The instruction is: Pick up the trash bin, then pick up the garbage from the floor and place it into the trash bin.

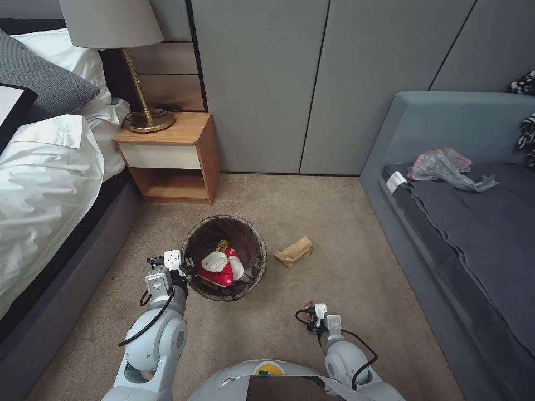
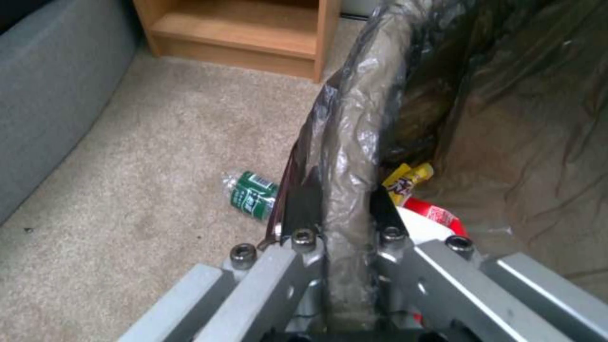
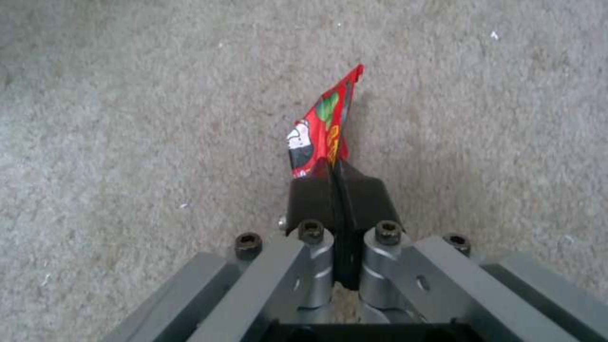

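Garbage is split three ways at this moment. A small red-and-white foil snack packet (image 3: 323,128) stands pinched between the shut black fingers of the right gripper (image 3: 334,190), low over the beige carpet (image 1: 345,289) at about five o'clock from the round trash bin with its dark bag liner (image 1: 253,245). More red-and-white packets and a yellow wrapper (image 2: 408,179) already lie inside the bin. A tan paper bag (image 1: 293,252) rests on the carpet just beside the bin at three o'clock, and a green-labelled plastic bottle (image 2: 253,194) lies on the floor close outside the bin wall on the other side.

The left gripper (image 2: 345,209) clamps the bin's lined rim at about eight o'clock, one finger outside, one inside.

The step in hand appears to be carrying the packet to the bin. Doing it well likely means lifting the packet above the rim and releasing over the middle of the opening, away from the left gripper's side, while the left arm keeps the bin level.

Open carpet lies between packet and bin. The wooden nightstand (image 1: 184,161) stands at eleven o'clock, the grey bed base (image 1: 67,267) at nine, the grey-blue sofa (image 1: 446,223) at three, all well apart.
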Robot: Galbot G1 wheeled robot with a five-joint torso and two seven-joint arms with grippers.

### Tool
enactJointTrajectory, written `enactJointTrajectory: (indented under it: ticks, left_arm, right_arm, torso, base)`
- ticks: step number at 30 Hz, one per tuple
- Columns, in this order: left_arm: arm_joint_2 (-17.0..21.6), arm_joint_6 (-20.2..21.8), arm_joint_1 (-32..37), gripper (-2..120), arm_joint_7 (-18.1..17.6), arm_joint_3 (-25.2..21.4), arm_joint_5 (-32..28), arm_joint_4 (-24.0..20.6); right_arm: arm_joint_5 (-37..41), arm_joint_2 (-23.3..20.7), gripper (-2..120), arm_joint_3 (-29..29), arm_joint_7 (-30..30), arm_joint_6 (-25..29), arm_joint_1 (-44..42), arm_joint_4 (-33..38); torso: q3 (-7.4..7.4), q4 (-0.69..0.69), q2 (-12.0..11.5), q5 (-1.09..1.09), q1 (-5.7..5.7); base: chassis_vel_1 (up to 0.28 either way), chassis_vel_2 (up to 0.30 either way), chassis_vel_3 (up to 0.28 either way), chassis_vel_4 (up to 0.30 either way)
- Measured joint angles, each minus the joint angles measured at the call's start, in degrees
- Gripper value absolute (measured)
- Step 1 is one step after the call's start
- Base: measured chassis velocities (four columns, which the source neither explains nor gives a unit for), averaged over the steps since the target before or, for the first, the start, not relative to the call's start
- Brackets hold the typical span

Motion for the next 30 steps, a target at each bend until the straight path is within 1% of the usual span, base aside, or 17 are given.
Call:
enactJointTrajectory:
  ticks: [8,21,24,25,26,27,28,29,30]
  left_arm:
    - [0.0,0.0,0.0,0,0.0,0.0,0.0,0.0]
    - [0.0,0.0,0.0,0,0.0,0.0,0.0,0.0]
    - [0.0,0.0,0.0,0,0.0,0.0,0.0,0.0]
    - [0.0,0.0,0.0,0,0.0,0.0,0.0,0.0]
    - [0.0,0.0,0.0,0,0.0,0.0,0.0,0.0]
    - [0.0,0.0,0.0,0,0.0,0.0,0.0,0.0]
    - [0.0,0.0,0.0,0,0.0,0.0,0.0,0.0]
    - [0.0,0.0,0.0,0,0.0,0.0,0.0,0.0]
    - [0.0,0.0,0.0,0,0.0,0.0,0.0,0.0]
  right_arm:
    - [-2.3,-0.2,0,0.1,-1.0,1.5,-0.1,0.0]
    - [-3.2,-0.4,0,0.2,-1.2,2.2,-0.1,0.8]
    - [-6.4,-0.4,0,0.7,-1.2,4.9,-0.5,2.7]
    - [-6.4,-0.4,0,0.7,-1.2,4.9,-0.5,2.7]
    - [-10.4,-0.3,0,1.1,-1.5,8.6,-0.7,4.8]
    - [-14.9,0.0,0,1.7,-2.0,14.5,-0.7,7.3]
    - [-18.5,0.3,0,2.3,-3.7,20.6,-0.3,10.1]
    - [-18.5,0.3,0,2.3,-3.7,20.6,-0.3,10.1]
    - [-20.7,0.3,0,3.1,-8.5,27.8,0.3,14.5]
  torso:
    - [0.0,0.0,0.0,0.01,0.0]
    - [0.01,0.0,0.0,0.01,0.0]
    - [0.01,0.0,0.0,0.01,0.0]
    - [0.01,0.0,0.0,0.01,0.0]
    - [0.01,-0.01,0.0,0.01,0.0]
    - [0.01,-0.01,0.0,0.01,0.0]
    - [0.01,0.02,0.0,0.01,0.0]
    - [0.01,0.02,0.0,0.01,0.0]
    - [0.01,-0.01,0.0,0.01,0.0]
  base:
    - [0.0,0.0,0.0,0.0]
    - [0.0,0.0,0.0,0.0]
    - [0.0,0.0,0.0,0.0]
    - [0.0,0.0,0.0,0.0]
    - [0.0,0.0,0.0,0.0]
    - [0.0,0.0,0.0,0.0]
    - [0.0,0.0,0.0,0.0]
    - [0.0,0.0,0.0,0.0]
    - [0.0,0.0,0.0,0.0]
